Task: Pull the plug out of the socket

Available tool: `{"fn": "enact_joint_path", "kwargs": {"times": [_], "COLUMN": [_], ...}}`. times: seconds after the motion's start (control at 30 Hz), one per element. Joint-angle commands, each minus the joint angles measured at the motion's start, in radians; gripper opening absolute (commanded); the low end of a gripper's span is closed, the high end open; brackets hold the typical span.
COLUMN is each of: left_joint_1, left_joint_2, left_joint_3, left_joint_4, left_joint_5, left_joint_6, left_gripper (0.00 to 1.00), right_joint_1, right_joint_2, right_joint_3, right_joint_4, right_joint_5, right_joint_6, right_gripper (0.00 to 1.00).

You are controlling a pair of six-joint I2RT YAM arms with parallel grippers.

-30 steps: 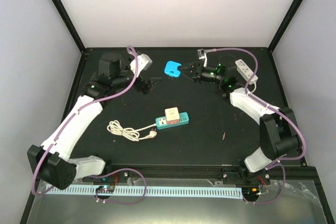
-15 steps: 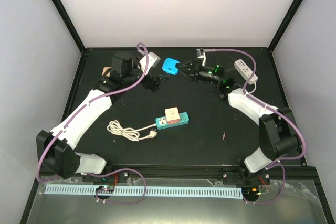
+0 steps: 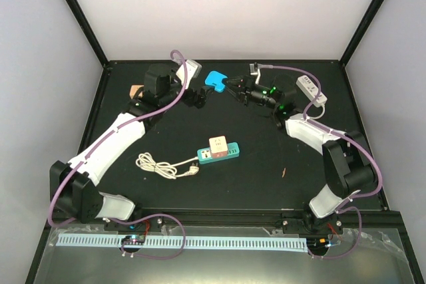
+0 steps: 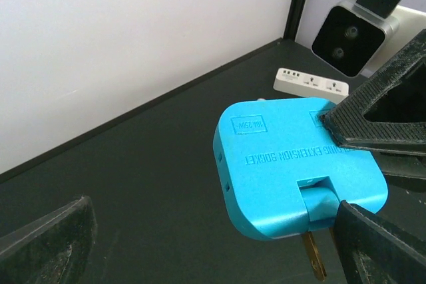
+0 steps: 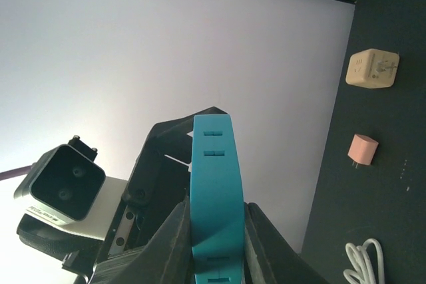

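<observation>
My right gripper [image 3: 228, 85] is shut on a blue extension-socket adapter [image 3: 214, 80] and holds it above the back of the table. In the right wrist view the adapter [image 5: 216, 191] stands edge-on between my right gripper's [image 5: 217, 231] jaws. My left gripper [image 3: 200, 96] is open just left of it. In the left wrist view the adapter [image 4: 293, 164] fills the middle, a brass prong pointing down, and my left gripper [image 4: 213, 231] stands wide and apart from it. A green power strip [image 3: 231, 153] with a beige cube plug [image 3: 218, 144] in it lies mid-table.
A white cable with a plug [image 3: 163, 165] lies left of the green strip. A white power strip [image 3: 311, 88] lies at the back right. A small pink plug [image 3: 136, 90] lies at the back left, and in the right wrist view a beige cube [image 5: 373, 68] lies beyond it.
My left gripper has swung right toward the blue adapter. My right gripper has carried the adapter a little left and back, so the two grippers now stand close together.
</observation>
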Motion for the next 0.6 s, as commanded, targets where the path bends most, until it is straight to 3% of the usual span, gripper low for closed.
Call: {"fn": "enact_joint_path", "kwargs": {"times": [0.0,0.43,0.57], "left_joint_1": [0.0,0.026,0.061], "left_joint_2": [0.021,-0.015,-0.013], "left_joint_3": [-0.001,-0.09,-0.083], "left_joint_4": [0.086,0.088,0.072], "left_joint_5": [-0.086,-0.107,0.005], "left_joint_6": [-0.034,-0.017,-0.019], "left_gripper": [0.99,0.99,0.99], "right_joint_1": [0.022,0.021,0.019], "right_joint_2": [-0.009,-0.001,-0.007], "right_joint_3": [-0.006,0.007,0.008], "right_joint_4": [0.123,0.224,0.233], "right_joint_5": [-0.047,-0.059,-0.063], "right_joint_6": [0.06,0.114,0.104], "right_gripper": [0.01,0.01,0.01]}}
